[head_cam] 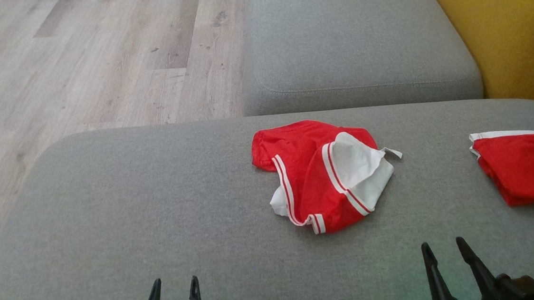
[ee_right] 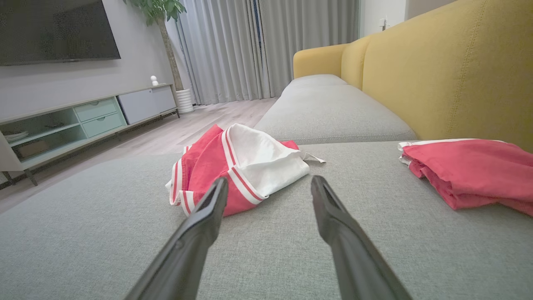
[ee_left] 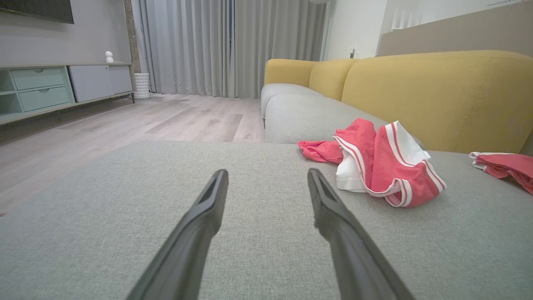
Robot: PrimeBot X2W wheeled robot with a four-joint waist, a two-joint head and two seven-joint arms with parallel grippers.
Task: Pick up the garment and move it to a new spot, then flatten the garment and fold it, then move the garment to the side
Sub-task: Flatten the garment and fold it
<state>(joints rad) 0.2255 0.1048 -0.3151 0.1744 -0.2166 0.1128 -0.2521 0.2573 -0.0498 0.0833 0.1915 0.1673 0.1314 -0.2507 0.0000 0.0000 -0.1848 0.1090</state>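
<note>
A crumpled red garment (head_cam: 319, 174) with white stripes and a white lining lies in a heap on the grey sofa cushion (head_cam: 158, 216), a little right of centre. The left wrist view has the garment (ee_left: 374, 162) ahead to the right, and the right wrist view has the garment (ee_right: 237, 164) just beyond the fingertips, to the left. My left gripper (head_cam: 174, 283) stands open low at the near edge, well left of the heap and empty. My right gripper (head_cam: 443, 245) is open too, near and right of the heap, holding nothing.
A second red garment (head_cam: 528, 170), folded flat with a white band, rests at the cushion's right edge. Another grey seat cushion (head_cam: 354, 43) lies beyond, with the yellow backrest (head_cam: 505, 26) on the right. Wooden floor (head_cam: 88, 64) drops off to the left.
</note>
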